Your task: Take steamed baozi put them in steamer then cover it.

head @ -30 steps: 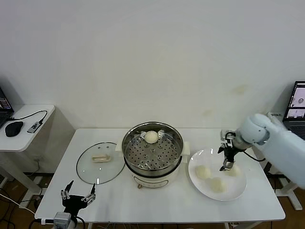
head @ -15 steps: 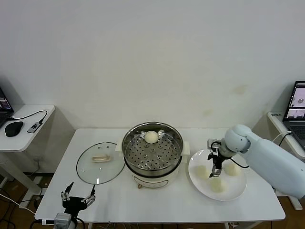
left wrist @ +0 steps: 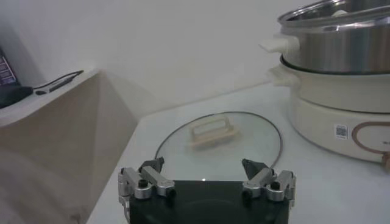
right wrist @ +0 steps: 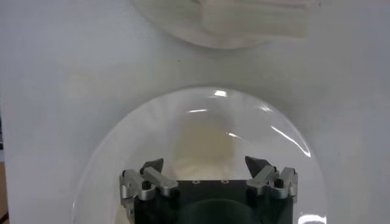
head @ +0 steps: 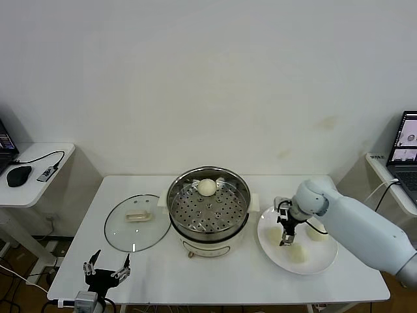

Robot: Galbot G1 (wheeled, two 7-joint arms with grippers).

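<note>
The steamer [head: 208, 210] stands mid-table with one baozi [head: 207, 187] at the back of its perforated floor. Three baozi lie on a white plate [head: 326, 261] to its right: one under my right gripper [head: 275, 237], one at the front [head: 298, 253], one at the right [head: 318, 233]. My right gripper [head: 285, 238] points down over the left bun, open. In the right wrist view the gripper [right wrist: 204, 164] has its fingers wide on either side of that baozi [right wrist: 204, 143]. The cover [head: 137, 222] lies flat left of the steamer. My left gripper [head: 104, 266] is parked open at the front left.
The left wrist view shows my left gripper [left wrist: 204, 165] open, the cover [left wrist: 244, 146] with its cream handle [left wrist: 211, 132], and the steamer's wall [left wrist: 341, 42]. A side table [head: 32, 176] with a mouse and cables stands far left. A laptop [head: 407, 140] is at the far right.
My right gripper has moved left across the plate, from above the right bun to above the left bun, and come lower. The left arm has not moved.
</note>
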